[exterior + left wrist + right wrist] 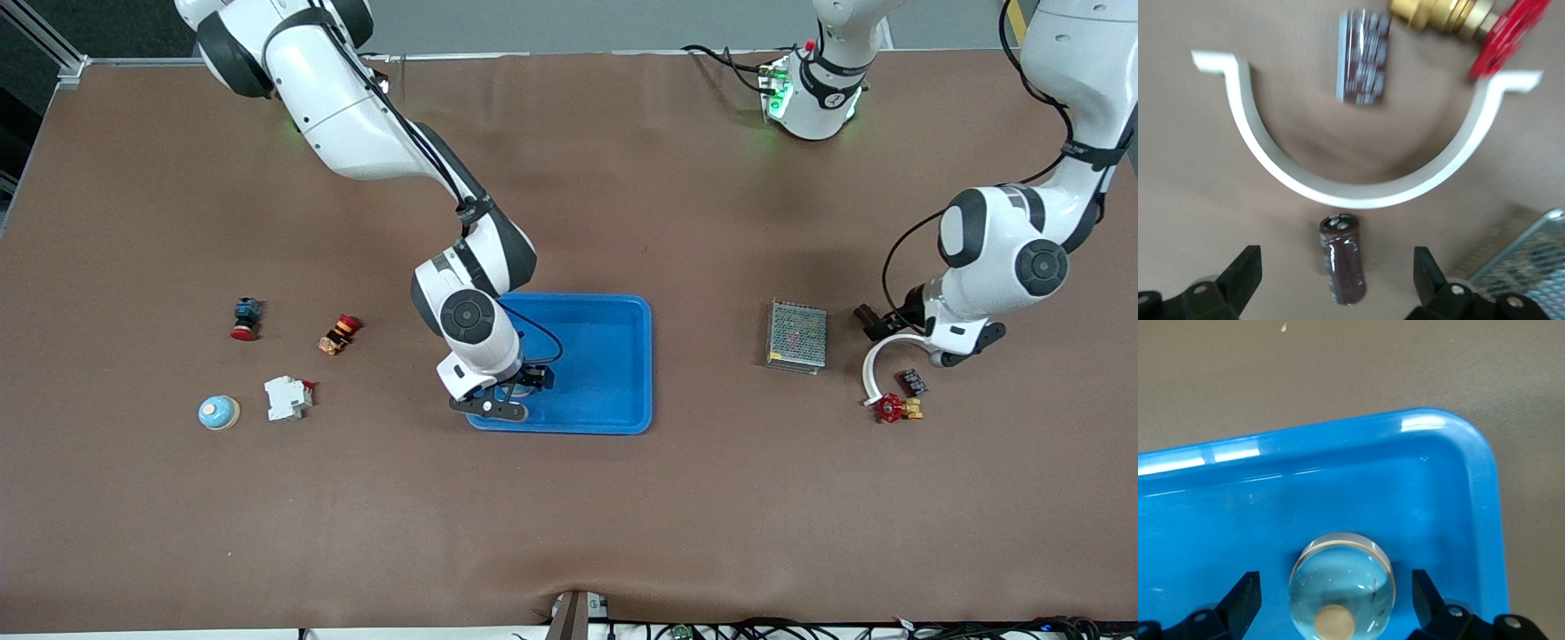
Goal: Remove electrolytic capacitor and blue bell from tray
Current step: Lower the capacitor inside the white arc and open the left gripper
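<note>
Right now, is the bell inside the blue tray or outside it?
Inside: the bell rests on the blue tray floor, between the open right gripper fingers.

Glossy blue tray (1451, 453) on the brown bench (569, 516), a pale blue bell (1341, 593) with a cream button, a dark maroon capacitor (1341, 267), a white curved bracket (1358, 190), red valve handle (1508, 33).

White arms, black joints, black cables

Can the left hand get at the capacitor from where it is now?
Probably yes. The left hand is open with the capacitor lying on the table between its fingers, nothing over it. The white curved bracket sits close by but apart from it.
</note>
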`<move>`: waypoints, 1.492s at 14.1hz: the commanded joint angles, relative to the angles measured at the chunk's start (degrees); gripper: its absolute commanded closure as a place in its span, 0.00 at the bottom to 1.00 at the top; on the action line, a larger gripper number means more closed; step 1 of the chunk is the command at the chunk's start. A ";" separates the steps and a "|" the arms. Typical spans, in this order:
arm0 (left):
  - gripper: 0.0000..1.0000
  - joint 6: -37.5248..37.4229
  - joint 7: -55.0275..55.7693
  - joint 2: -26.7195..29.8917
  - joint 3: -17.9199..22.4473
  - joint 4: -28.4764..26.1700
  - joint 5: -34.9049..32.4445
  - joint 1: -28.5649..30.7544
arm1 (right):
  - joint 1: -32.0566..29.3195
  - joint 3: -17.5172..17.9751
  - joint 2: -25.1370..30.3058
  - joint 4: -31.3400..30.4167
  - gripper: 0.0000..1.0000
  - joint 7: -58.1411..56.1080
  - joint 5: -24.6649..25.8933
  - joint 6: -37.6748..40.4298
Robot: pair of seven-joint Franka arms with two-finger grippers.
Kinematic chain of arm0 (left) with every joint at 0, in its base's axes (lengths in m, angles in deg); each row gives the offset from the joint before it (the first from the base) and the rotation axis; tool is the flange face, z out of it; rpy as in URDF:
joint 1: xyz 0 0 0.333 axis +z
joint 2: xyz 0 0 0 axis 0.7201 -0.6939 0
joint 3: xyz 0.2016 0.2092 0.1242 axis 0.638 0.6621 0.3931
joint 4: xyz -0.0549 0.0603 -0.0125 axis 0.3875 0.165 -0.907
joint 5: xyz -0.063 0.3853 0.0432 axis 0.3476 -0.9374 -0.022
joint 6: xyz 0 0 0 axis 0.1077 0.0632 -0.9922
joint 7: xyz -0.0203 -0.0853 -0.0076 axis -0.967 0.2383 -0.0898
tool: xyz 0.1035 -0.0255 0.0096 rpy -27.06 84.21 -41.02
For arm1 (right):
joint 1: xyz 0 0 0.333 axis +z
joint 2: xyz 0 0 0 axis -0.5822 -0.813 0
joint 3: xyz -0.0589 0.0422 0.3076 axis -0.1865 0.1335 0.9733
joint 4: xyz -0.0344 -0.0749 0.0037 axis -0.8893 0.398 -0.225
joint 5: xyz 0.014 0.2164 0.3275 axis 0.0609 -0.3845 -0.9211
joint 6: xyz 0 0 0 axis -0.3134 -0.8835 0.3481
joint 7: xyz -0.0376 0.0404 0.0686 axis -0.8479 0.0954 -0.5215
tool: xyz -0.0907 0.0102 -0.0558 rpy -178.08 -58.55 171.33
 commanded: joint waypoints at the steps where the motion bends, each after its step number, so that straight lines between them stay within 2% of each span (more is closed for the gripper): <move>1: 0.00 -9.70 -0.51 0.76 -1.81 9.53 -0.90 -0.02 | 0.75 -0.55 -1.22 1.38 0.00 1.34 1.01 -0.23; 7: 0.00 -20.18 -2.17 0.58 -3.66 23.43 -0.90 -0.81 | 0.57 -0.55 -1.49 1.38 0.00 1.25 1.01 -0.23; 8: 0.00 -22.81 -3.92 0.58 -3.75 26.15 -0.99 -1.16 | 0.49 -0.55 -1.40 1.38 0.03 1.25 1.01 -0.14; 10: 0.00 -27.91 -5.96 0.49 -3.93 32.04 -0.64 -1.60 | 0.40 -0.55 -1.49 1.38 0.24 1.25 1.01 -0.14; 13: 0.00 -34.94 -6.75 0.84 -4.10 38.29 -0.21 -1.60 | 0.31 -0.55 -1.66 1.38 0.28 1.25 1.01 -0.23; 16: 0.00 -42.59 -10.35 0.93 -6.21 44.27 1.03 -1.60 | 0.40 -0.55 -1.66 1.38 0.59 0.81 1.10 -0.14; 17: 0.00 -43.57 -10.44 1.28 -6.99 44.72 1.03 -1.60 | 0.40 -0.64 -1.66 1.38 0.66 0.81 1.10 -0.14; 21: 0.00 -43.93 -11.06 4.00 -10.59 44.72 1.03 -1.25 | 0.66 -0.55 -0.62 1.64 0.67 0.64 1.81 0.82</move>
